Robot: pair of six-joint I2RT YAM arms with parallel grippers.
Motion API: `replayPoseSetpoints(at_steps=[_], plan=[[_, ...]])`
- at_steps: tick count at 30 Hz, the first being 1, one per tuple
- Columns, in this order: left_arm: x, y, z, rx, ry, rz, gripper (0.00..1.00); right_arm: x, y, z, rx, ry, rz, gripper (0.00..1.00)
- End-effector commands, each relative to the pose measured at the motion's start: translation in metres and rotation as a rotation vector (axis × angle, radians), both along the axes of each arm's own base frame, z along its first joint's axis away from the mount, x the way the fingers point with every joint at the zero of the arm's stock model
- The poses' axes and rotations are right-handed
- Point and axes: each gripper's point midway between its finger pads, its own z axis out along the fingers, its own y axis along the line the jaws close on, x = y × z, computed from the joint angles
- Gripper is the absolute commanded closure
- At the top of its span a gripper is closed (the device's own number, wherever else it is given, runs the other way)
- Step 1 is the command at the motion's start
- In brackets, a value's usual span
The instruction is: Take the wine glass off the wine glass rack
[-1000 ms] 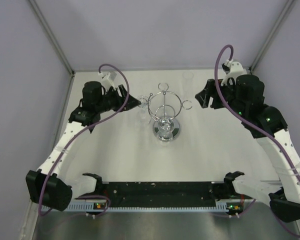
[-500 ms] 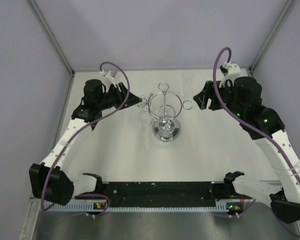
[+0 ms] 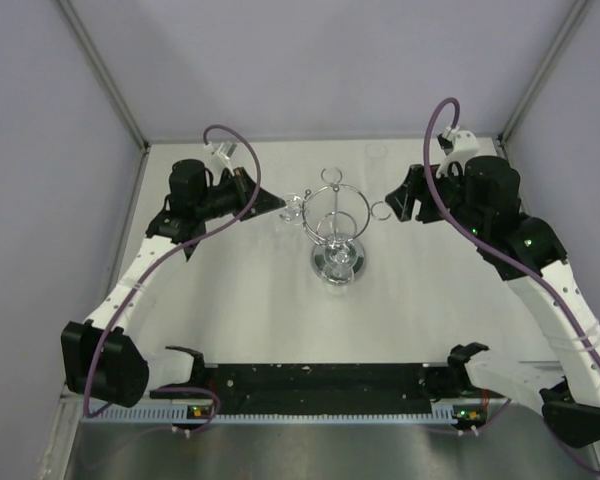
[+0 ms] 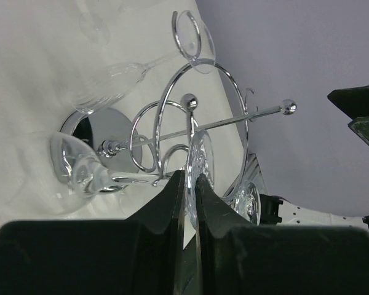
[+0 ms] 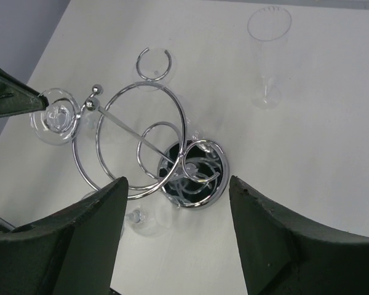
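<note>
Since a second ago the left gripper (image 4: pixel 189 175) has swung a little to the right, and the wine glass rack (image 3: pixel 337 262) has gone with it: its mirrored base now sits slightly further right and nearer to us on the table (image 3: pixel 230 320). We read that as the rack being dragged along, so the glass is probably not yet free of it.

Our left fingers are pinched almost together on the round foot of the wine glass (image 4: pixel 89 175). Its stem runs back from the foot to the bowl, which hangs off to the side of the rack's big hoop. Whether the stem is out of its small ring, we cannot tell from any view.

Our right gripper (image 3: pixel 392 203) hovers just beside the rack's right arm with its fingers spread wide, holding nothing. It looks well placed to steady the rack while the left pulls the glass clear. A flute (image 5: pixel 267 49) stands well apart at the back
</note>
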Motion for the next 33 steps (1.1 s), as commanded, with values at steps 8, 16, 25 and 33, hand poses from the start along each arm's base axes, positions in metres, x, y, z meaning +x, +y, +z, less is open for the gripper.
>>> replayPoseSetpoints(at_steps=[8,16,25,33], plan=[[-0.003,0.003,0.01,0.0,-0.063,-0.029,1.0,0.0,0.007,0.014,0.042,-0.048,0.016,0.34],[-0.009,0.01,0.026,-0.034,-0.09,-0.046,1.0,0.002,0.011,0.01,0.038,-0.038,0.023,0.34],[-0.014,0.02,0.051,0.008,-0.145,-0.014,1.0,-0.001,0.014,0.008,0.039,-0.032,0.032,0.34],[-0.01,0.026,0.057,0.004,-0.165,0.007,1.0,-0.003,0.018,0.005,0.038,-0.025,0.04,0.34]])
